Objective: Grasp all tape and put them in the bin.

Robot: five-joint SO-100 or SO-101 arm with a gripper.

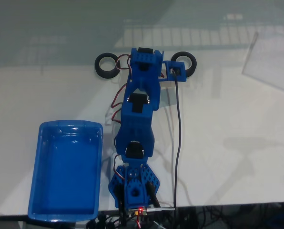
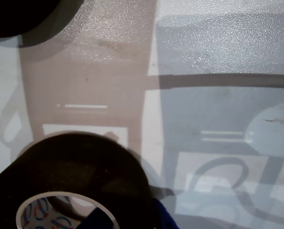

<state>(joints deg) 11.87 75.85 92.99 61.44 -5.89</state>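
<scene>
Black tape rolls lie left (image 1: 107, 65) and right (image 1: 187, 64) of our outstretched arm; the blue bin (image 1: 39, 177) sits empty. One roll (image 2: 70, 176) fills the wrist view; our claw is nearly shut. We judge a grasp has just happened.

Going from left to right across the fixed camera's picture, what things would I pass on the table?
Blue bin → black tape roll → blue robot arm → second black tape roll beside the arm's far end.
</scene>
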